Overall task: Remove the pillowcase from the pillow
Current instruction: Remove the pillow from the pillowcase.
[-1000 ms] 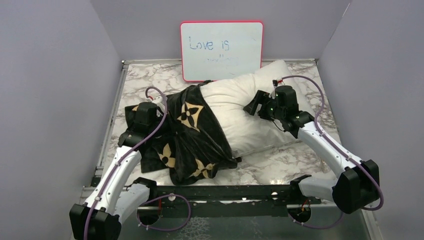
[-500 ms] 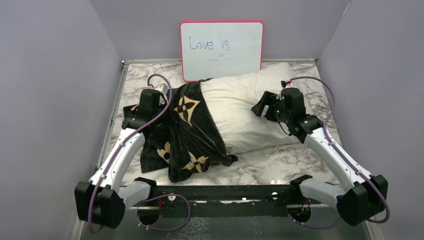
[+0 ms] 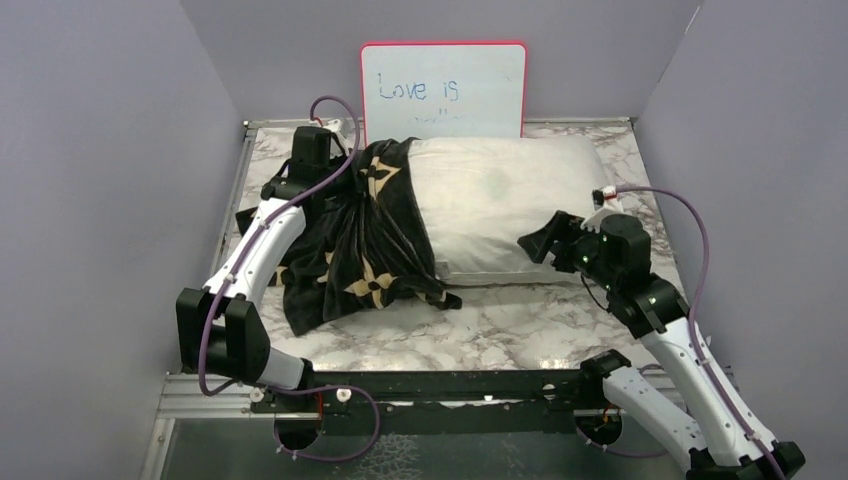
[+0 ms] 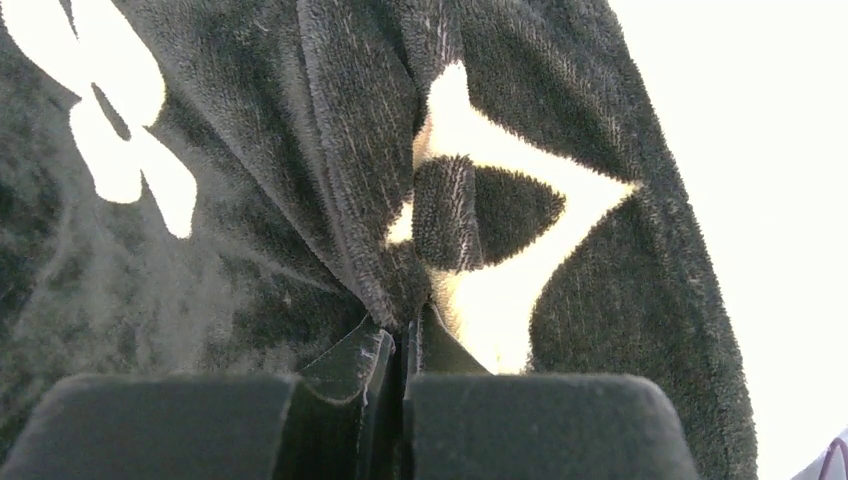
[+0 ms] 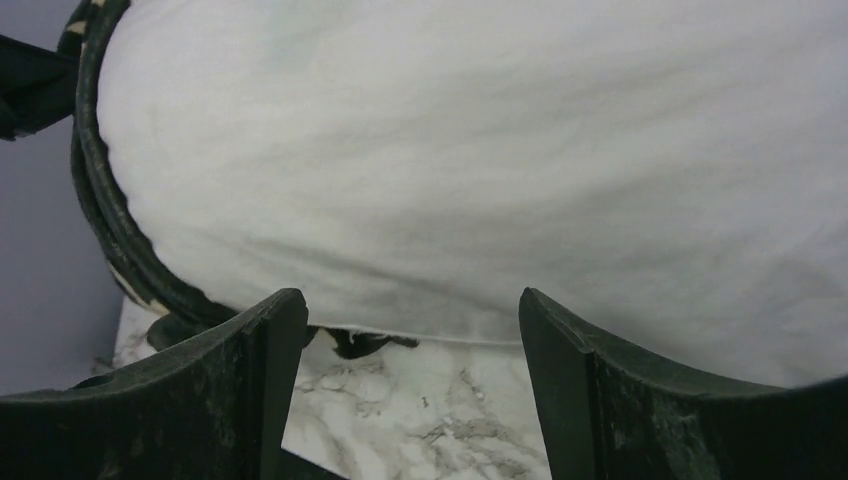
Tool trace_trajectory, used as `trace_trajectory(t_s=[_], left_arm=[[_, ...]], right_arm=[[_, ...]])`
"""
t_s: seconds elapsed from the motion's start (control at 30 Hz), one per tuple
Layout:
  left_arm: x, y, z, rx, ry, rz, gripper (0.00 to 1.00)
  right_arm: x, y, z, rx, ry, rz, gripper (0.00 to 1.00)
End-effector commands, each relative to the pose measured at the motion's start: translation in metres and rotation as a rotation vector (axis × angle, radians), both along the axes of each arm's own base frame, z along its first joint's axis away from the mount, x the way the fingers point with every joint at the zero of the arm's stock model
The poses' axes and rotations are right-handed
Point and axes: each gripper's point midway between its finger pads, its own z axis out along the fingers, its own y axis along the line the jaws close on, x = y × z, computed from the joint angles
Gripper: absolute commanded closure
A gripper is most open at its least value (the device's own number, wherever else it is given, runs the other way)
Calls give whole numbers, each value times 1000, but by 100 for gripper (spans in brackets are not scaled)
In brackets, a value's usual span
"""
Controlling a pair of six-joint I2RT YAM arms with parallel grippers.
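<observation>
At frame left, our left jaws pinched the pillowcase [image 3: 360, 240]; right jaws gaped; we judged one pillow [image 3: 500, 205] end uncleared.

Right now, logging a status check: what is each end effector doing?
Left end effector: closed on the pillowcase.
Right end effector: open, holding nothing, facing the pillow.

Left hand [image 4: 404, 345] pinched closed, arm extended; right hand [image 5: 412, 320] spread wide.

Plush velvety cloth pillowcase [image 4: 250, 200]; matt wrinkled cloth pillow [image 5: 500, 150]; glossy marble-look table [image 3: 520, 320]
</observation>
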Motion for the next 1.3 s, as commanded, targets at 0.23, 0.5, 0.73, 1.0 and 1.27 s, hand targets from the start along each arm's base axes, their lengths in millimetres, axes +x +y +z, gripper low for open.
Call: trace_trajectory(t_s=[0.23, 0.5, 0.73, 1.0, 1.27], left_arm=[[-37, 55, 24, 122, -101, 186, 3], [-117, 40, 24, 50, -66, 15, 1], [-166, 2, 18, -108, 38, -229, 10], [-199, -36, 25, -363, 103, -408, 13], [-181, -61, -12, -151, 111, -220, 15]], right_arm=[[-43, 20, -79, 434, 273, -122, 18], [-15, 48, -82, 575, 260, -62, 18], [22, 50, -75, 575, 244, -132, 38], [37, 59, -48, 503, 266, -95, 57], [38, 53, -42, 476, 247, -117, 52]])
